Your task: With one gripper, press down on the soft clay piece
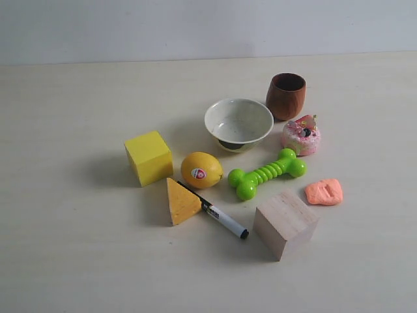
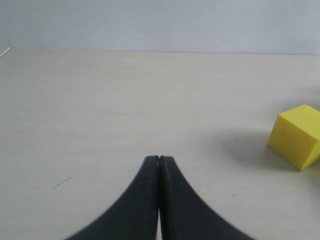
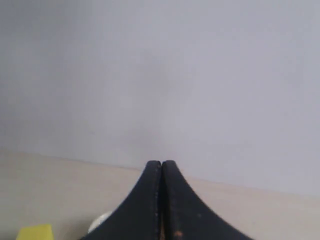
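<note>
The soft clay piece (image 1: pixel 324 192) is a small salmon-orange flattish lump lying on the table at the right, just right of the wooden cube (image 1: pixel 285 223). Neither arm shows in the exterior view. My left gripper (image 2: pixel 159 159) is shut with nothing between its dark fingers, over bare table with the yellow cube (image 2: pixel 297 136) off to one side. My right gripper (image 3: pixel 161 163) is also shut and empty, facing the pale wall above the table's far edge. The clay appears in neither wrist view.
Grouped mid-table: a yellow cube (image 1: pixel 148 157), a lemon (image 1: pixel 201 169), an orange wedge (image 1: pixel 180 201), a black-and-white marker (image 1: pixel 218 214), a green bone toy (image 1: pixel 267 173), a white bowl (image 1: pixel 238 123), a brown cup (image 1: pixel 286 96), and a pink-and-white doughnut toy (image 1: pixel 301 136).
</note>
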